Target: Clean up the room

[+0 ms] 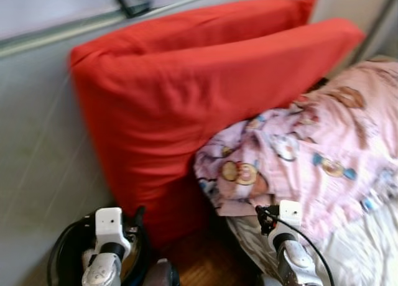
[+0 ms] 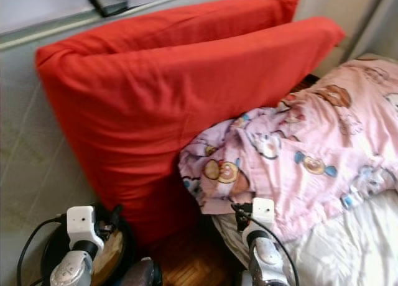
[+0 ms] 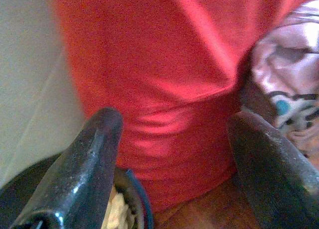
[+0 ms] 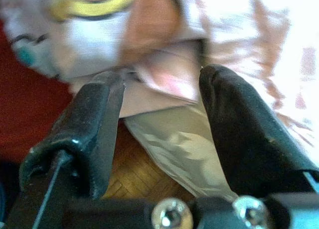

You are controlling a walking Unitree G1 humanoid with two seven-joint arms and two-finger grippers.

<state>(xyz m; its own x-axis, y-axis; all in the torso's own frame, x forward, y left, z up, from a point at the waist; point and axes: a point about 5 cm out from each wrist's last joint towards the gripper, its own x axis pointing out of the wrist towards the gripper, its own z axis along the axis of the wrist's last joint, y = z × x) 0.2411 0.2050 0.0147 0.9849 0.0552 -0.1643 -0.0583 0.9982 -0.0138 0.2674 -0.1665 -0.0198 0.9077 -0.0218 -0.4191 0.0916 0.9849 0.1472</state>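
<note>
Evidently early in tidying: a folded red mattress leans against the wall, the pink blanket (image 2: 298, 149) lies rumpled on the bed (image 1: 367, 255), and the left tool (image 3: 172, 154) and right tool (image 4: 159, 124) gape empty.

A home bedroom. One big folded red mattress (image 1: 186, 93) against a wall, pink cartoon-print blanket (image 1: 323, 149) on a bed, wooden parquet floor (image 1: 205, 261).
</note>
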